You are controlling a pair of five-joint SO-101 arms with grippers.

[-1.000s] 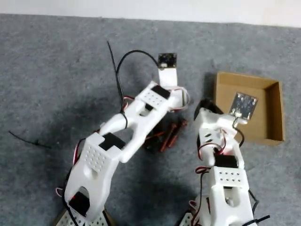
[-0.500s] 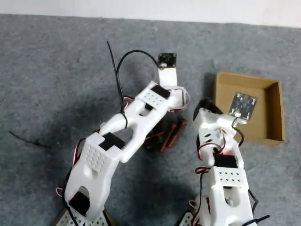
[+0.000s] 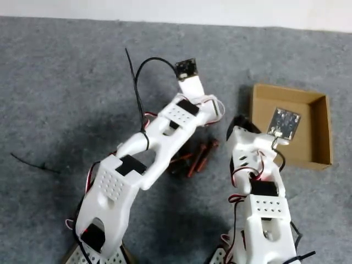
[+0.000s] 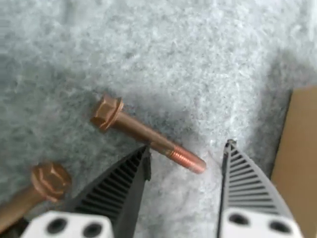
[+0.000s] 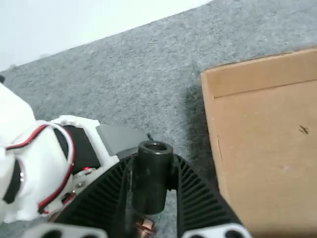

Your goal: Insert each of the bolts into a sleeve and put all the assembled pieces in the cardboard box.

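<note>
on the grey felt (image 3: 66, 82) the cardboard box (image 3: 314, 140) is sitting open-topped just beside the right arm (image 3: 258, 165). the right gripper (image 5: 153, 163) is clamping a black sleeve (image 5: 152, 181) near the box's edge, while the left gripper (image 4: 187, 147) is hanging with jaws spread wide over a copper bolt (image 4: 133, 126) lying flat, its threaded end between the tips. a second bolt (image 4: 49, 181) is lying close by.

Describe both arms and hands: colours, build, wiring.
Left arm and right arm: white shells with hole grids, black servos, red, white and black wires. A black cable loops to the left camera board. Left hand and right hand: dark ribbed fingers tapering to points.
</note>
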